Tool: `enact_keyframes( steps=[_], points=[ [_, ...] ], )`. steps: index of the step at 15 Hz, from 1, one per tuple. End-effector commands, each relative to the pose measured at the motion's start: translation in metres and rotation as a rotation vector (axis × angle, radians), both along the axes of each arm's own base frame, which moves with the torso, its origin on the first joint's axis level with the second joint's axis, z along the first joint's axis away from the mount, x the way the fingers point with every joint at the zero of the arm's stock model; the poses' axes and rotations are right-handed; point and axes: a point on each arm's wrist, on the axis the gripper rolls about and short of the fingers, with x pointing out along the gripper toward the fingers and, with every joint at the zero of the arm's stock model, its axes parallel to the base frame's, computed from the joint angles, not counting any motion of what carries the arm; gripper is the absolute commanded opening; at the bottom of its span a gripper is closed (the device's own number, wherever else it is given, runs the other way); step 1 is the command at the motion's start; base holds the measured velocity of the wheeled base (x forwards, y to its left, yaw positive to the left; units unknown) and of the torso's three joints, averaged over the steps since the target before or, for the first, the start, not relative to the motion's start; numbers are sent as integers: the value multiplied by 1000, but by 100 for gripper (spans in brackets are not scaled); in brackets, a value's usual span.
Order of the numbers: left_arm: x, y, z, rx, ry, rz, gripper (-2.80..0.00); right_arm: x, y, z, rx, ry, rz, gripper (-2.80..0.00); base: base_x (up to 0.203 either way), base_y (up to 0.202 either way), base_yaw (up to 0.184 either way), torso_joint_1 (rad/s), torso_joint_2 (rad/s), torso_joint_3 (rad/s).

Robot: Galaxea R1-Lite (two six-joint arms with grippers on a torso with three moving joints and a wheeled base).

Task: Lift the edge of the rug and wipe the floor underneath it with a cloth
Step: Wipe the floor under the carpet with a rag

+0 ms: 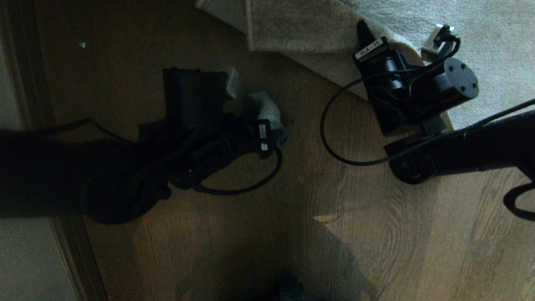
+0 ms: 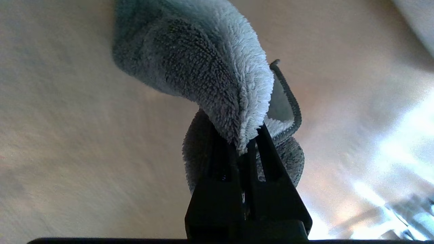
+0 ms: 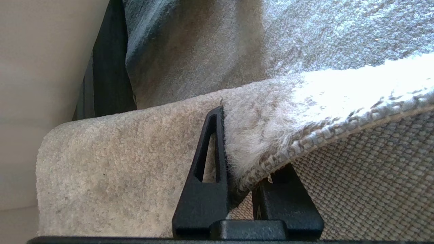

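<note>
The rug edge (image 3: pixel 298 101) is raised off the floor, its pale woven backing (image 3: pixel 373 176) showing. My right gripper (image 3: pixel 249 149) is shut on that edge, one finger on the pile and the other under the backing. In the head view this gripper (image 1: pixel 367 35) sits at the top right, where the rug edge (image 1: pixel 301 37) folds up. My left gripper (image 2: pixel 244 135) is shut on the cloth (image 2: pixel 203 64), a light-grey fuzzy piece with a dark stitched border. The cloth (image 1: pixel 266 109) hangs over the dark wooden floor (image 1: pixel 292 200), left of the lifted rug.
The rest of the rug (image 1: pixel 493 50) fills the top right corner. A dark threshold strip (image 1: pixel 25 83) runs down the left side, with paler flooring (image 1: pixel 25 259) beyond it. Black cables (image 1: pixel 330 142) loop from both wrists. A small white speck (image 1: pixel 82 44) lies on the planks.
</note>
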Motion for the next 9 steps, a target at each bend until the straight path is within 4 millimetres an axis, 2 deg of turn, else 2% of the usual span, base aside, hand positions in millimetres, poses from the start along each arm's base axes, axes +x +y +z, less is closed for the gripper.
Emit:
enact_keyframes(
  steps=[1, 5, 9],
  points=[
    [16, 10, -2, 8, -3, 52, -280, -4, -1, 4, 22, -44, 4, -280, 0, 0, 0, 0, 0, 0],
    [34, 28, 9, -7, -39, 118, -280, -4, 0, 3, 20, -43, 6, -280, 0, 0, 0, 0, 0, 0],
    [29, 46, 25, 27, -95, 149, -280, -4, -1, 4, 21, -46, 4, -280, 0, 0, 0, 0, 0, 0]
  ],
)
